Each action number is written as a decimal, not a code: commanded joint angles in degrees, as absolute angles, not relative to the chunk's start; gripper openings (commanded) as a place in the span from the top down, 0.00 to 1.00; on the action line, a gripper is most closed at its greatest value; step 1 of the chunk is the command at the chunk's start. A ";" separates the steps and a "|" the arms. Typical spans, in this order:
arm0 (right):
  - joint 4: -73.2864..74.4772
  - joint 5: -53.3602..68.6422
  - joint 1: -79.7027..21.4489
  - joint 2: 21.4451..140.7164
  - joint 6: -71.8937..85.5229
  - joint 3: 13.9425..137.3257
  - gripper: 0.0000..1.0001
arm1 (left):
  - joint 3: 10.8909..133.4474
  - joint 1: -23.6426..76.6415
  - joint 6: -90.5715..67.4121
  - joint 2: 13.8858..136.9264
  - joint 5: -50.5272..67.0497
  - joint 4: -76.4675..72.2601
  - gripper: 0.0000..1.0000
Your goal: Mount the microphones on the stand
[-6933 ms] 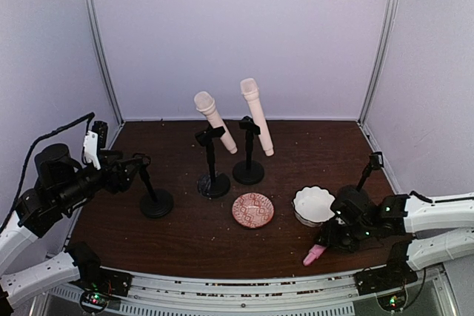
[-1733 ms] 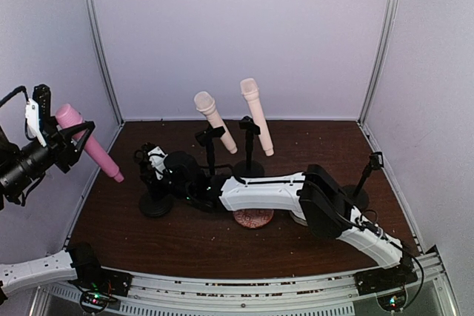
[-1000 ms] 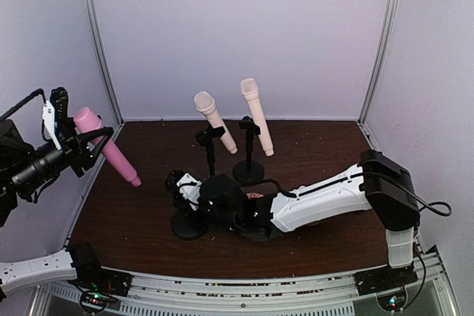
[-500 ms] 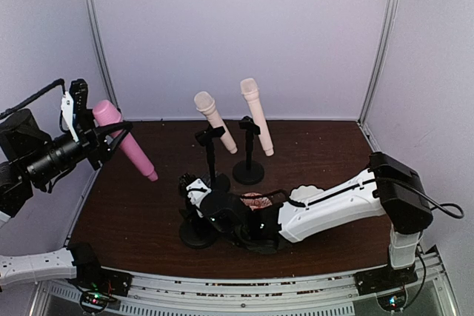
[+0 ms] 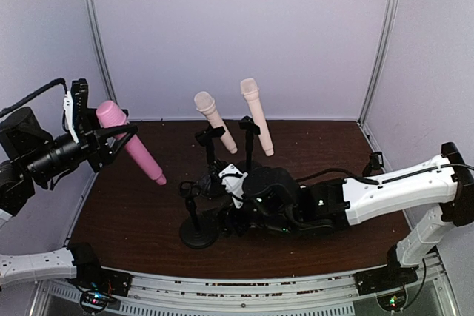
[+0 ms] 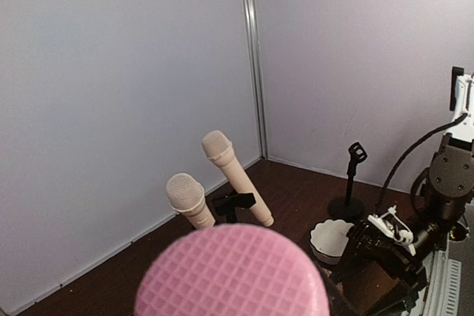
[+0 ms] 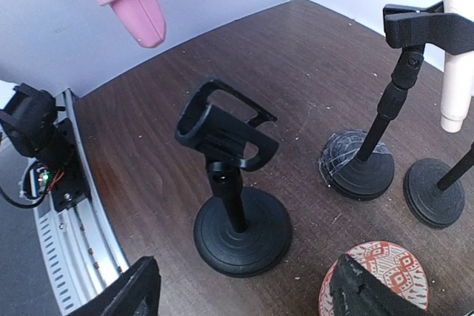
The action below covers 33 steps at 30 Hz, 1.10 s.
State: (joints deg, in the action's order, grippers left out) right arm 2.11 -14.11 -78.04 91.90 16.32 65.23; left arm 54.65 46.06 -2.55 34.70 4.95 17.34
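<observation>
While the left arm sits raised by the left wall, the left hand (image 5: 111, 142) points right, over the left edge of the desk (image 5: 126, 212). It is clamped on the pink microphone (image 5: 137, 153), gripping the body just below the head. The mic is airborne and tilted: head up-left, tail down-right, well above the desk. Its tail aims toward the front stand (image 5: 195, 216) but is clear of it. In the left wrist view the pink head fills the bottom of the frame, and no fingers show there.

The front stand is upright near the desk's front middle, clip empty.

Just right of it is the right hand (image 7: 244, 275), low over the desk and facing the stand. Its fingers are spread wide with nothing between them. The stand's clip sits ahead of the fingertips, not touching.

Behind that, the left cream microphone (image 5: 215, 120) is clipped in the rear-left stand (image 7: 363, 172). The right cream microphone (image 5: 257, 118) is in the rear-right stand (image 7: 433, 194). Both have heads up, leaning left.

A patterned dish (image 7: 378, 279) lies just beside the right hand, and a white bowl (image 6: 331, 236) sits further right.

The right arm stretches flat across the desk from its base at the right. A spare stand (image 5: 368, 168) with an empty clip is by the right edge.
</observation>
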 commanded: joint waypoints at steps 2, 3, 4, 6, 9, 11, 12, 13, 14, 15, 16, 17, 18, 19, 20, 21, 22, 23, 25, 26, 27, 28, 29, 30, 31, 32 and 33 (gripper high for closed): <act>1.78 -7.51 -78.15 84.94 10.67 64.15 0.20 | 55.38 45.79 -5.39 36.54 14.98 7.66 1.00; 0.05 -6.84 -78.21 84.23 7.47 64.00 0.19 | 55.19 45.84 -5.87 37.01 17.10 6.15 1.00; -1.83 -5.91 -78.06 83.83 5.60 63.94 0.17 | 55.12 45.80 -6.58 37.60 18.98 4.68 1.00; -3.80 -4.74 -77.45 83.95 1.65 65.46 0.14 | 55.35 45.81 -8.15 39.04 22.21 2.22 1.00; -5.20 -1.30 -75.87 84.45 -1.25 67.42 0.00 | 56.72 45.80 -9.61 41.21 24.83 0.76 1.00; -7.35 1.50 -74.93 84.48 -2.58 67.42 0.00 | 56.99 45.79 -10.87 42.26 26.07 -0.67 1.00; -8.20 3.45 -74.54 84.52 -3.26 67.37 0.00 | 56.85 45.79 -11.71 42.54 26.84 -1.70 1.00; -8.78 5.58 -74.19 84.61 -3.67 67.52 0.00 | 56.53 45.80 -12.56 42.68 27.11 -2.90 1.00; -9.41 7.83 -73.96 84.76 -4.25 67.73 0.00 | 55.81 45.79 -13.64 42.79 27.09 -4.19 1.00; -10.08 8.93 -73.90 84.92 -4.76 67.73 0.00 | 54.90 45.80 -14.93 42.78 26.62 -6.08 1.00; -10.84 9.44 -73.91 85.17 -4.91 67.56 0.00 | 53.44 45.79 -16.45 42.68 25.64 -8.55 1.00; -11.31 9.56 -73.87 85.57 -5.04 67.71 0.00 | 51.67 45.79 -18.54 42.45 24.76 -11.73 1.00; -11.37 9.62 -73.91 86.14 -5.19 68.01 0.01 | 49.71 45.80 -20.42 42.16 24.21 -15.46 1.00; -10.96 9.85 -73.92 86.85 -5.64 68.53 0.03 | 48.41 45.83 -21.93 42.02 23.80 -18.01 1.00; -10.27 10.00 -73.89 87.60 -6.22 69.28 0.05 | 47.67 45.82 -23.30 42.12 23.48 -19.69 1.00; -9.61 9.99 -73.91 88.29 -6.56 70.01 0.07 | 47.34 45.79 -23.91 42.27 23.31 -20.54 1.00; -9.24 10.01 -73.92 88.93 -6.93 70.58 0.10 | 47.40 45.79 -24.25 42.73 23.45 -20.67 1.00; -9.15 10.27 -73.91 89.35 -7.24 70.99 0.11 | 47.65 45.79 -24.56 43.18 23.73 -20.61 1.00; -9.49 10.45 -73.84 89.79 -7.48 71.41 0.15 | 48.04 45.85 -25.18 43.85 24.42 -20.50 1.00; -9.69 10.61 -73.91 89.92 -7.68 71.56 0.19 | 48.12 45.84 -25.50 44.11 24.74 -20.62 1.00; -9.75 10.75 -73.91 89.98 -7.79 71.73 0.24 | 48.20 45.82 -25.72 44.32 25.00 -20.52 1.00; -9.71 10.86 -73.87 90.00 -7.99 71.90 0.30 | 48.36 45.79 -25.81 44.50 25.14 -20.04 1.00; -9.51 10.89 -73.89 89.93 -8.20 72.09 0.38 | 48.65 45.79 -25.72 44.55 25.15 -19.07 1.00; -9.32 10.75 -73.91 89.81 -8.25 72.15 0.47 | 49.07 45.79 -25.37 44.63 24.99 -17.83 1.00; -8.98 10.75 -73.87 89.60 -8.40 72.04 0.58 | 49.60 45.79 -25.01 44.69 24.67 -16.29 1.00; -8.59 11.02 -73.83 89.38 -8.77 71.86 0.67 | 50.00 45.79 -24.54 44.69 24.29 -14.65 1.00; -8.08 11.17 -73.78 89.12 -8.94 71.81 0.74 | 50.39 45.79 -23.92 44.76 23.81 -12.87 1.00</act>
State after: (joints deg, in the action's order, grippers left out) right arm -8.36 9.96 -73.89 89.91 -7.51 70.08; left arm 47.72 46.09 -24.69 44.69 24.75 -14.35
